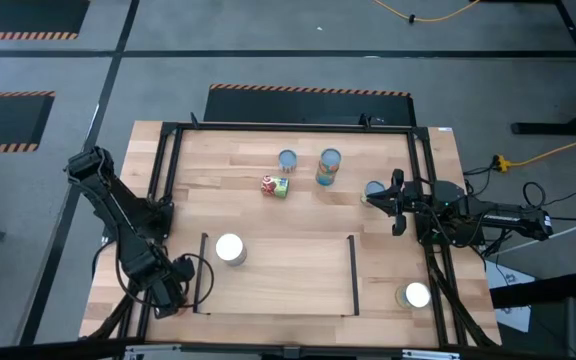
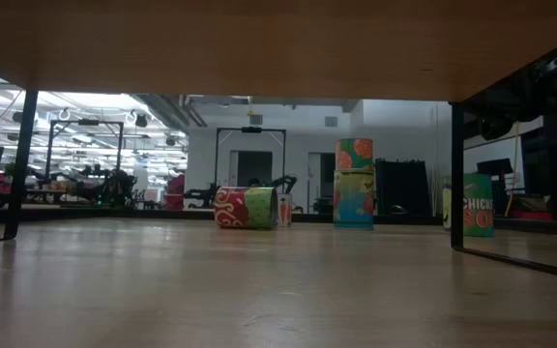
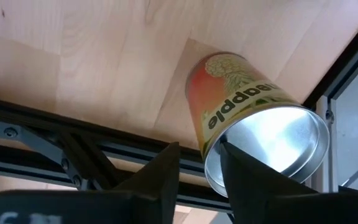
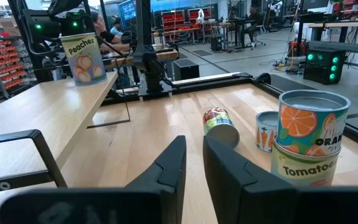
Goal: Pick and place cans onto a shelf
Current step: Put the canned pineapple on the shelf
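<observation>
A can with a pineapple label (image 3: 241, 106) stands on the wood just below my left gripper (image 3: 199, 168), at the table's near left corner (image 1: 171, 288), where the arm hides it from above. The gripper points down and is open. One finger is over the can's silvery top and one is outside its wall. On the raised shelf (image 1: 288, 275), a peaches can (image 1: 230, 249) stands at the left end. My right gripper (image 4: 194, 165) waits level at the table's right side (image 1: 396, 205), its fingers a little apart with nothing between them. My left gripper comes from above and straddles the near rim (image 3: 211, 163) of the pineapple can's top. A strip of dark rail shows between the outer finger (image 3: 166, 168) and the can's wall. Whether the inner finger (image 3: 247, 168) touches the rim I cannot tell.
A two-can stack (image 1: 329, 167), a small can (image 1: 287, 159) and a can lying on its side (image 1: 275, 186) sit on the far half of the table. One can (image 1: 375, 190) stands beside my right gripper, and another (image 1: 415, 295) at the near right. Black frame rails (image 1: 165, 190) edge the table.
</observation>
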You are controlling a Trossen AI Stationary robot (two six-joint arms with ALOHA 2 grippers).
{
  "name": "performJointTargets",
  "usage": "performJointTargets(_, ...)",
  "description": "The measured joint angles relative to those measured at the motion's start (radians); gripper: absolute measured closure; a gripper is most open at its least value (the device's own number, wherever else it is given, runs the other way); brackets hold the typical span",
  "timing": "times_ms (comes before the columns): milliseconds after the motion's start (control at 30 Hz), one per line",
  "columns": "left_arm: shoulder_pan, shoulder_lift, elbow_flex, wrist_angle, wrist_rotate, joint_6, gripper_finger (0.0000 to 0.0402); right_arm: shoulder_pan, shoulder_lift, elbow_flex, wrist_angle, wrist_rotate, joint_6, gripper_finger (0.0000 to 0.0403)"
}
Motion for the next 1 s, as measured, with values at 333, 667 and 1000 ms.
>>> performJointTargets(333,0.000,0.000,0.000,-0.002,0.004,0.000,0.0396,0.000,0.000,0.000,0.000,0.000,0.000,0.0342)
performJointTargets(667,0.000,0.001,-0.001,-0.004,0.032,-0.001,0.0399,0.000,0.000,0.000,0.000,0.000,0.000,0.0342)
performJointTargets(1000,0.000,0.005,0.042,-0.014,0.042,-0.003,0.0401,0.000,0.000,0.000,0.000,0.000,0.000,0.0342)
